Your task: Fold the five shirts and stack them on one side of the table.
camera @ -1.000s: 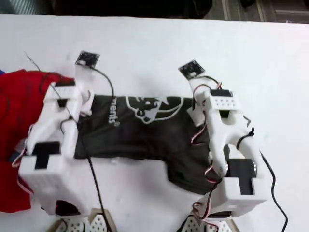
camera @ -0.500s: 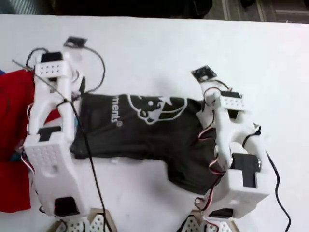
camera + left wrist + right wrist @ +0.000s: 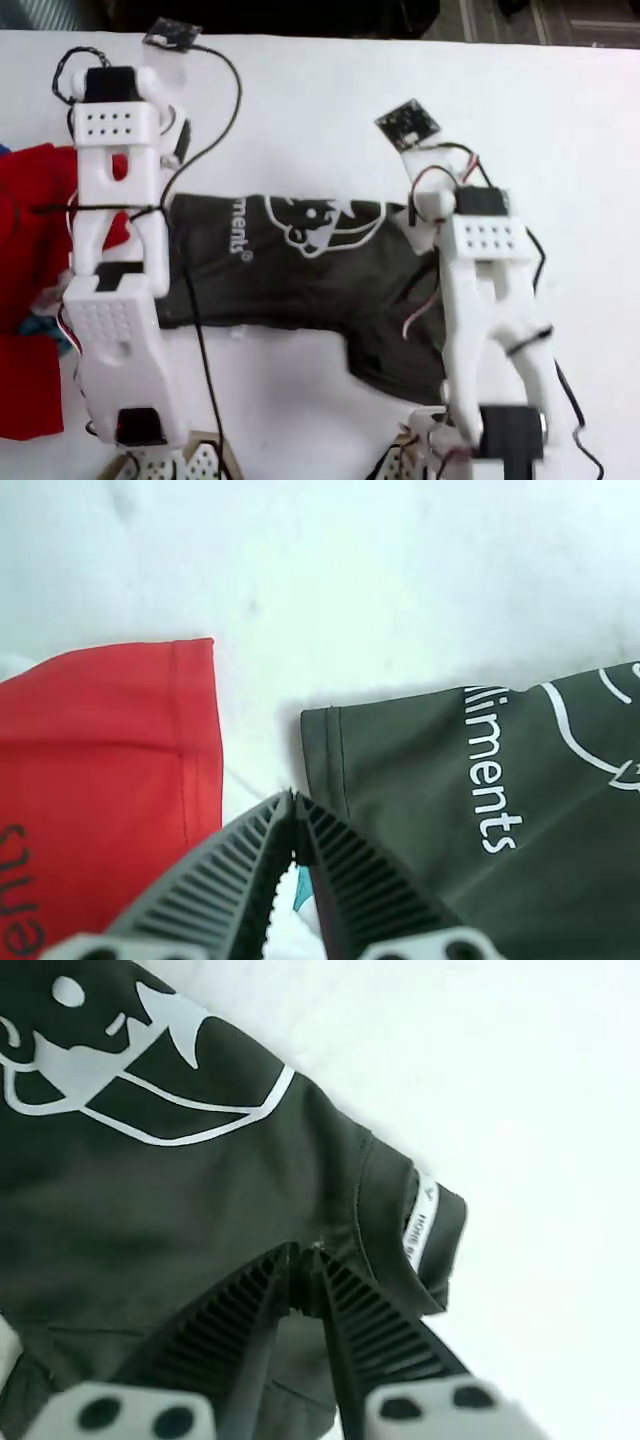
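A dark grey shirt with a white print lies spread across the middle of the table, and a red shirt lies at the left edge. My left gripper is shut with nothing in it, above the strip of table between the red shirt and the hem of the dark shirt. My right gripper is shut too, its tips over the dark shirt close to the collar label. The cloth under it lies flat. Both arms cover part of the shirt in the high view.
Bare white table stretches behind the shirts and off to the right. The left arm stands between the two shirts and the right arm over the dark shirt's right end. A small teal scrap peeks out beneath the left fingers.
The left arm has swung off the dark shirt's left edge and stretched toward the far side. The right arm has straightened and shifted slightly right. The dark shirt has stayed put.
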